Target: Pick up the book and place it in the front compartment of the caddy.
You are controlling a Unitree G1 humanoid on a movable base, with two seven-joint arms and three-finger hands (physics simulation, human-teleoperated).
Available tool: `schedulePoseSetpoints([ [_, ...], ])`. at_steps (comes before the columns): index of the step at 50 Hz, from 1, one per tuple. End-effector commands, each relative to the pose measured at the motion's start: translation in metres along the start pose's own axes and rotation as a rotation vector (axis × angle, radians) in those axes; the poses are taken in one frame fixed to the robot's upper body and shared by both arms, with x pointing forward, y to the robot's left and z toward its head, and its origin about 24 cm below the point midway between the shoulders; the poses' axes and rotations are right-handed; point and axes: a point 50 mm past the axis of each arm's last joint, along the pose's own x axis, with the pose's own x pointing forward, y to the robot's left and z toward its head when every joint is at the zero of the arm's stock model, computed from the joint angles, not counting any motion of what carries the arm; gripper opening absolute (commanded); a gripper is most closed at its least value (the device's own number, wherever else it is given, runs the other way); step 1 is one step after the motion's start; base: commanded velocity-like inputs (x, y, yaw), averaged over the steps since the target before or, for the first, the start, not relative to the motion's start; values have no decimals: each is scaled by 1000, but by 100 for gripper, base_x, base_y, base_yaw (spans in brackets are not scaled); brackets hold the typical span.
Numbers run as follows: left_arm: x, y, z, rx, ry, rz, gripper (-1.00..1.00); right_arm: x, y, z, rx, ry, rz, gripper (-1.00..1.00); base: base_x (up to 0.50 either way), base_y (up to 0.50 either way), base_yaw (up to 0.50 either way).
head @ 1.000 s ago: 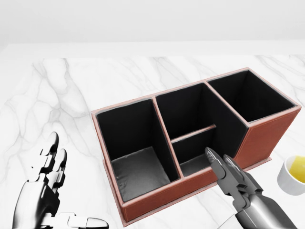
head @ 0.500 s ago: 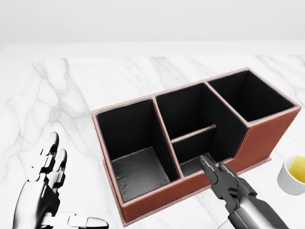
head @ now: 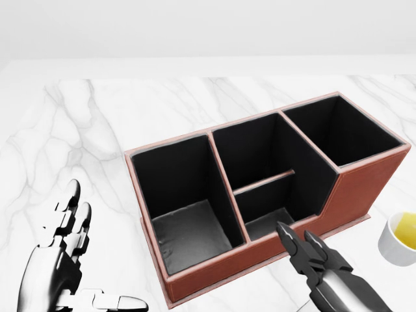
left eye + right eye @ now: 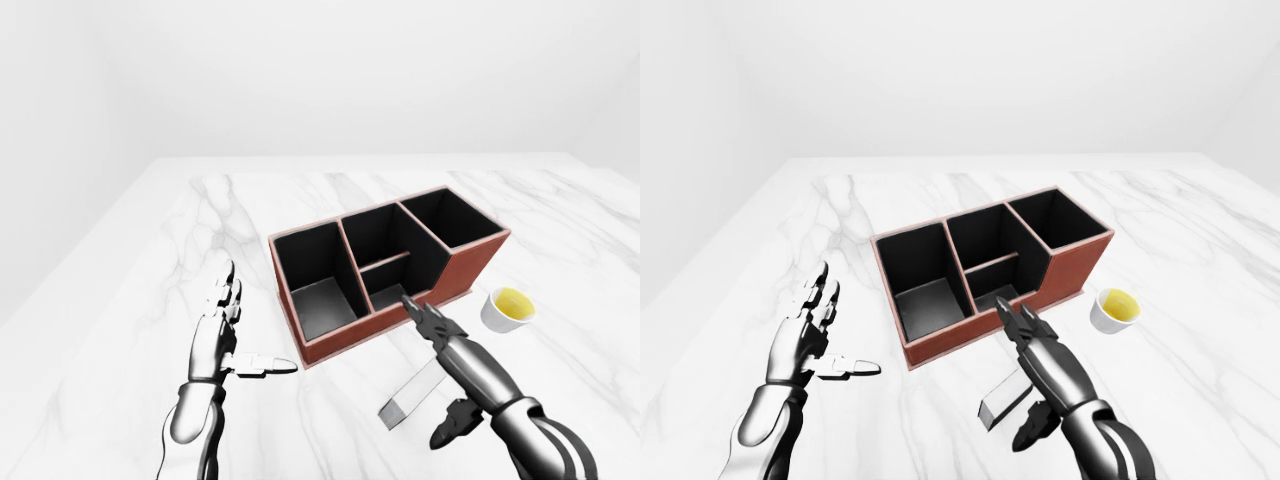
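Observation:
The caddy (image 4: 472,264) is a red-brown box with black compartments, standing on the white marble table in the middle of the left-eye view. A small low compartment (image 3: 270,222) sits in its middle, on the side nearest the bottom of the head view. The book (image 4: 410,398), a pale grey slab, lies flat on the table below the caddy. My right hand (image 4: 432,365) is open above the book, its fingers (image 3: 300,250) pointing at the caddy's near wall and holding nothing. My left hand (image 4: 250,330) is open and empty, left of the caddy.
A small white cup (image 4: 507,309) with yellow contents stands to the right of the caddy, close to my right hand. The marble table (image 4: 200,220) stretches wide on the left and toward the top of the view.
My right hand has drawn back toward the bottom of the head view, off the small middle compartment's edge. The left hand and the caddy have not moved.

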Motion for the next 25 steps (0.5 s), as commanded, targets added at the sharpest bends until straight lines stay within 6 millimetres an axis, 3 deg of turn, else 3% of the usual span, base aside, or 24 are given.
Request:
schedulePoseSetpoints([
  [1,0,0,0,0,-1,-1,100,7,4,-5,-38,34,31,100,0,0,0],
  [25,0,0,0,0,2,0,100,19,8,-5,-116,45,79,100,0,0,0],
])
